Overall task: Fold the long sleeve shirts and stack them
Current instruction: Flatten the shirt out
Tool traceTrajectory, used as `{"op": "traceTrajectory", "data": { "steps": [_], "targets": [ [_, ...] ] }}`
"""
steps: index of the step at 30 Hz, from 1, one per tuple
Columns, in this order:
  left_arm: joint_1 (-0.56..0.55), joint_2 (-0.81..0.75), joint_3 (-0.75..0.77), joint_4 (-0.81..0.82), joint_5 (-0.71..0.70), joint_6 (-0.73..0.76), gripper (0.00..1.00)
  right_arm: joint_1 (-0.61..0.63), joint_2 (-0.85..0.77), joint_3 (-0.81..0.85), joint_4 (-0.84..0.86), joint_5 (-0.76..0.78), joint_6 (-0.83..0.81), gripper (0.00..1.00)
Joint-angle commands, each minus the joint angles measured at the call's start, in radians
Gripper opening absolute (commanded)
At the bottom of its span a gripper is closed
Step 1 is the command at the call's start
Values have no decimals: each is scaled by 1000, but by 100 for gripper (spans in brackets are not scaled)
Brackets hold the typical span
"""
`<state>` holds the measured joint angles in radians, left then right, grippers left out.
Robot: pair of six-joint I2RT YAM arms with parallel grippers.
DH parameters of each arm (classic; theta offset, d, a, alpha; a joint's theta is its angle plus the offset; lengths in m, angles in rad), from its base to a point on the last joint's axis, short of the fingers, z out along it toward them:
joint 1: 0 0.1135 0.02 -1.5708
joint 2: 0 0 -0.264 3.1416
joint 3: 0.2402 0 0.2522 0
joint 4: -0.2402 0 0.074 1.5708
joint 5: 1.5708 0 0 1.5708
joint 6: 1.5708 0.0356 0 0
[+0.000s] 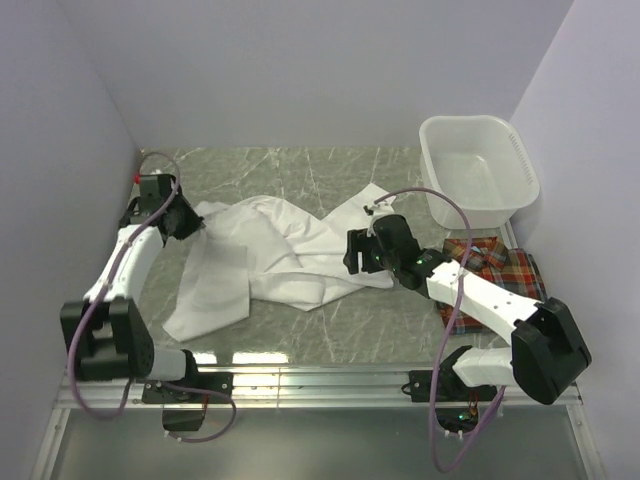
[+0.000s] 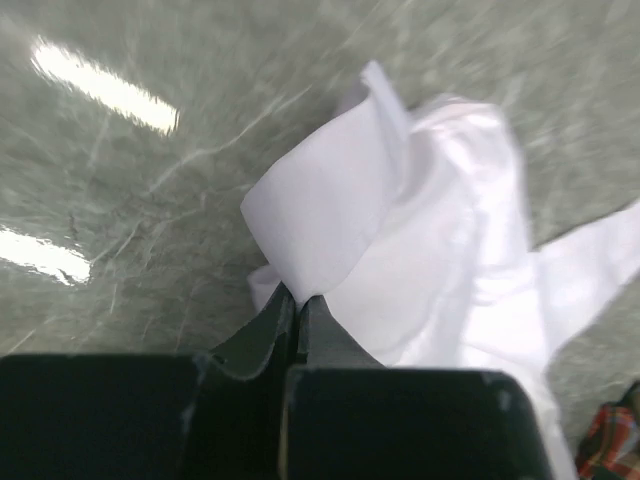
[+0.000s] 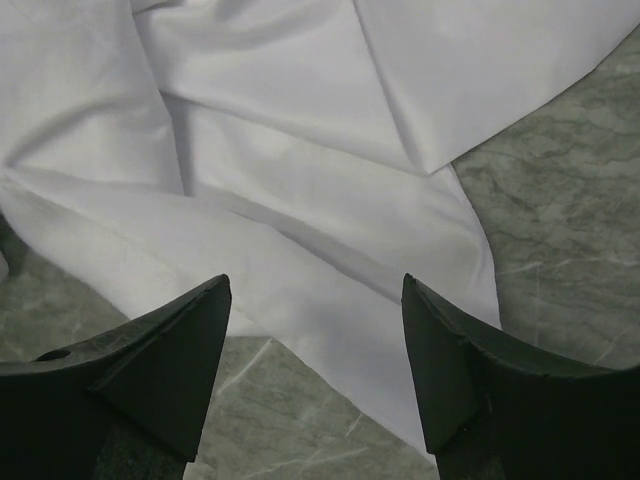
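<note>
A white long sleeve shirt [image 1: 270,260] lies crumpled across the middle of the green marble table. My left gripper [image 1: 190,225] sits at the shirt's left edge, shut on a fold of the white cloth [image 2: 330,215]. My right gripper [image 1: 356,252] hovers over the shirt's right edge, open, with white cloth [image 3: 300,200] and bare table between its fingers. The red, orange and dark plaid shirt [image 1: 510,270] lies at the right, partly under my right arm; a corner of this plaid cloth [image 2: 610,440] shows in the left wrist view.
A white plastic basin [image 1: 478,172] stands at the back right, next to the plaid shirt. Grey walls close in on the left, back and right. A metal rail [image 1: 320,380] runs along the near edge by the arm bases.
</note>
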<state>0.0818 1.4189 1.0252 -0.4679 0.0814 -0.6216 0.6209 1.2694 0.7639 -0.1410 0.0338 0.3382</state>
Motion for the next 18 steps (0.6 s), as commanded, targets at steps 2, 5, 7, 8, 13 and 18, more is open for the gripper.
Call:
{"op": "traceTrajectory", "data": {
  "steps": [2,5,7,8,13,18],
  "targets": [
    [1,-202,67,-101,-71,-15,1,13,39,37,-5,-119,-73,75],
    [-1,-337,9,-123,-78,-26,1,68,99,54,-22,-166,-119,75],
    [1,-368,-17,-132,-80,-26,1,108,123,66,-26,-154,-140,75],
    [1,-391,-31,-141,-78,-26,1,121,136,74,-25,-144,-143,75],
    [3,-434,-97,-166,-150,-17,0,191,237,123,-52,-95,-174,73],
    [3,-483,-100,-176,-253,-4,1,214,291,132,-100,-74,-191,42]
  ]
}}
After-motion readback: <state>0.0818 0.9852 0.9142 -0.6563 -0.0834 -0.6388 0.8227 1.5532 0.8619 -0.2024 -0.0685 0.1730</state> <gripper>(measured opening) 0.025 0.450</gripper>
